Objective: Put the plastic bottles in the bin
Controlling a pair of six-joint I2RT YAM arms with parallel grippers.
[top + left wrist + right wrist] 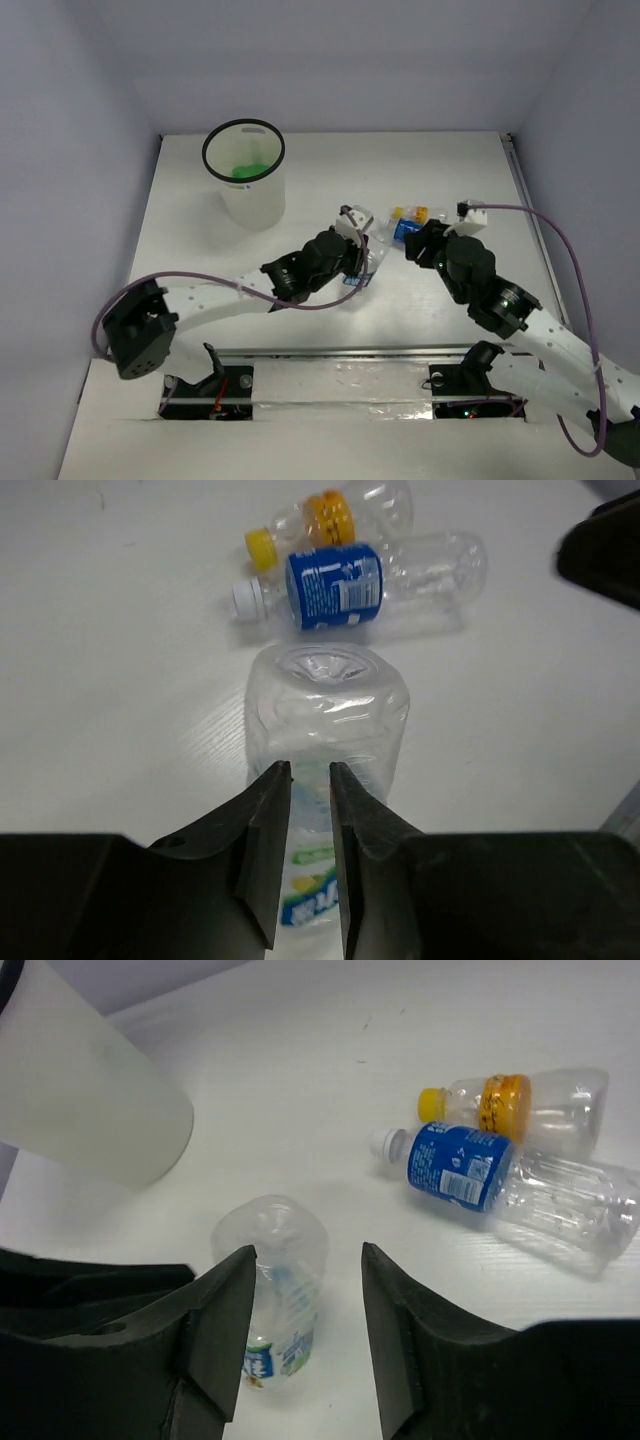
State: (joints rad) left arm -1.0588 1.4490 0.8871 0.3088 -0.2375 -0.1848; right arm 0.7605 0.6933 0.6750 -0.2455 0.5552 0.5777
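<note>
Bench (120, 680), white, carries a clear plastic bottle with a green-and-blue label (325, 700); the left tool (309, 770) hangs over it, barely apart; the right tool (307, 1255) is half open.

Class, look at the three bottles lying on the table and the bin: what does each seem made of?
The blue-labelled bottle, the yellow-capped bottle and the green-labelled bottle look like thin, clear, glossy plastic: the table shows through them and highlights glint on their walls. The bin seems cloudy white plastic, matte: no sharp glints. Its black rim is of unclear material.
</note>
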